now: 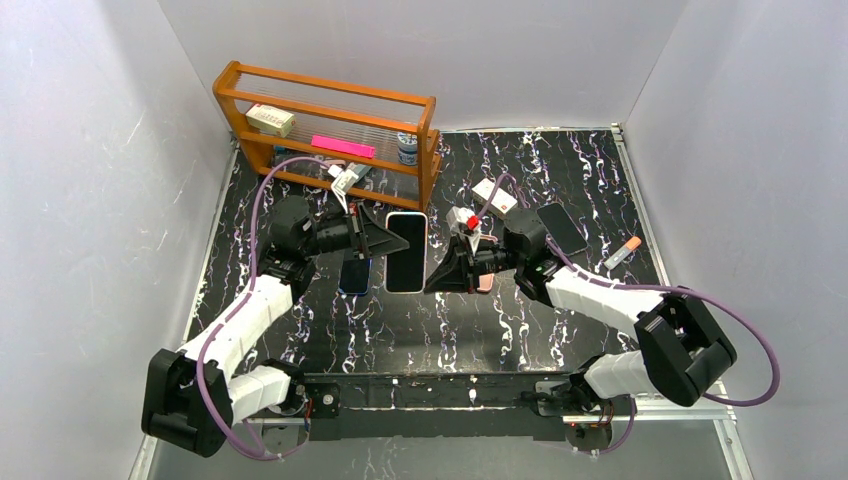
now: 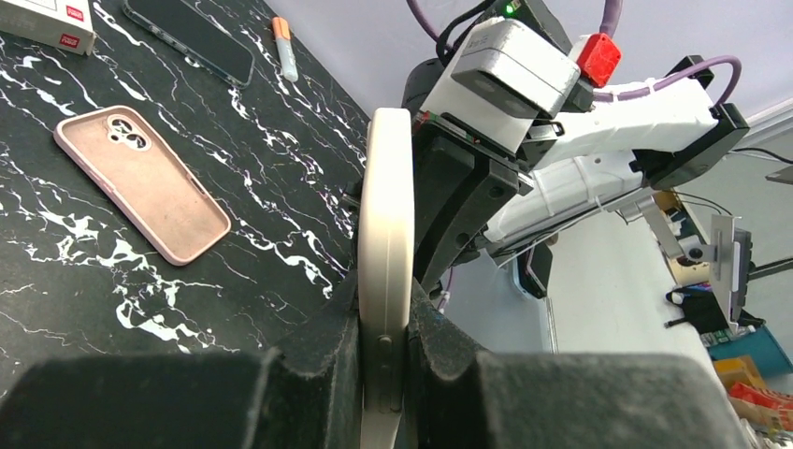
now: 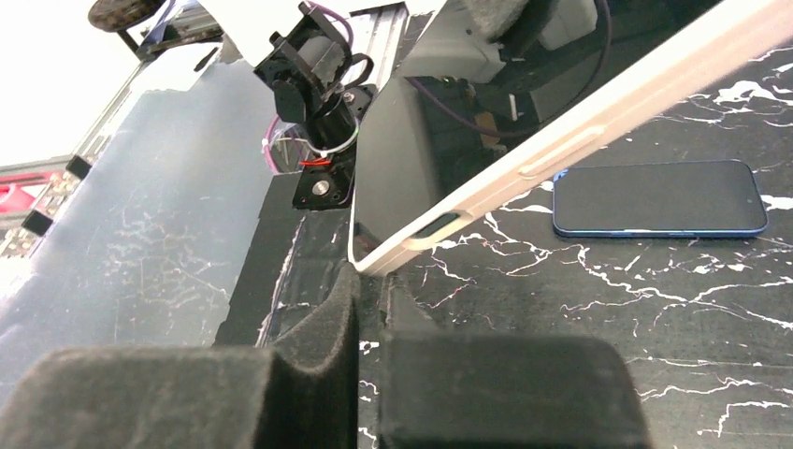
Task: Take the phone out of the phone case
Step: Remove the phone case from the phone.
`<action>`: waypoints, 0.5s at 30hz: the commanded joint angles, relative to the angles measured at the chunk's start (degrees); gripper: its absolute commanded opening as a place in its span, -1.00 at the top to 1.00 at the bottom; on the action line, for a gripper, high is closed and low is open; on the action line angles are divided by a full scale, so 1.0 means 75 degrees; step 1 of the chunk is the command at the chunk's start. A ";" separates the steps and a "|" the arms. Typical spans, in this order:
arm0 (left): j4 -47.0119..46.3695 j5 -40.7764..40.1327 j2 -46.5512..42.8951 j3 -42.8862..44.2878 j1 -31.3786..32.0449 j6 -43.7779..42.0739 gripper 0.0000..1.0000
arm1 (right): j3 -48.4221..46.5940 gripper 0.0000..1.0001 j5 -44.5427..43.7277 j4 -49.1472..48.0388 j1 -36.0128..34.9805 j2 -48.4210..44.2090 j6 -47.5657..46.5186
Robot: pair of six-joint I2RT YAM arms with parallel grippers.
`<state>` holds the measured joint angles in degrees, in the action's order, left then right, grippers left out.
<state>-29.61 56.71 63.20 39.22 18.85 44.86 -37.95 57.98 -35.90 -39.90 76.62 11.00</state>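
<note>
So the black marbled bench [image 1: 500, 330] takes up most of the top view, with a wooden rack [image 1: 330, 85] sitting well beyond the left end effector [image 1: 400, 243], at the far side.

The left end effector has its fingers clamped on the cream-cased phone [image 1: 406, 262]. In its wrist cam you see the phone edge-on, standing straight up out of the padded fingers [image 2: 318, 365], one pad pressed on each face. It's held up off the bench, right between the two end effectors.

The right end effector [image 1: 435, 280] points at the phone from the other side. In its own cam the fingers [image 3: 309, 365] are nearly together with just a thin slot between them, and the bottom corner of the cased phone sits right at the mouth of that slot. Honestly can't tell if it's actually pinching the corner or only touching it. The phone is still in its case.

Smaller stuff:
- a blue phone [image 3: 659, 198] flat on the bench, just below and left of the left end effector
- a dark phone [image 1: 562, 228] lying behind the right end effector, out past its wrist
- an empty pink phone case [image 2: 140, 182], open side up, on the bench under the right wrist
- a small white box [image 1: 495, 195] beyond the right end effector
- an orange-capped marker [image 1: 622, 252] further off to its right
</note>
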 commanded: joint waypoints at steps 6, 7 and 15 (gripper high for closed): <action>-0.0352 -0.0244 -0.0366 0.0357 0.0098 0.0976 1.00 | -0.0542 0.97 -0.0151 -0.0042 -0.0040 0.0197 -0.1249; -0.0364 -0.0263 -0.0395 0.0316 0.0110 0.0944 1.00 | -0.0573 0.97 -0.0175 -0.0025 -0.0042 0.0226 -0.1264; -0.0362 -0.0241 -0.0489 0.0358 0.0106 0.0023 1.00 | -0.0402 0.38 0.0208 0.0554 -0.0042 -0.0102 -0.1390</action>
<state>-29.58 54.41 62.02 39.51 19.35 48.42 -40.36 57.95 -32.88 -39.92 78.37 2.55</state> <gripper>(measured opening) 0.127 0.246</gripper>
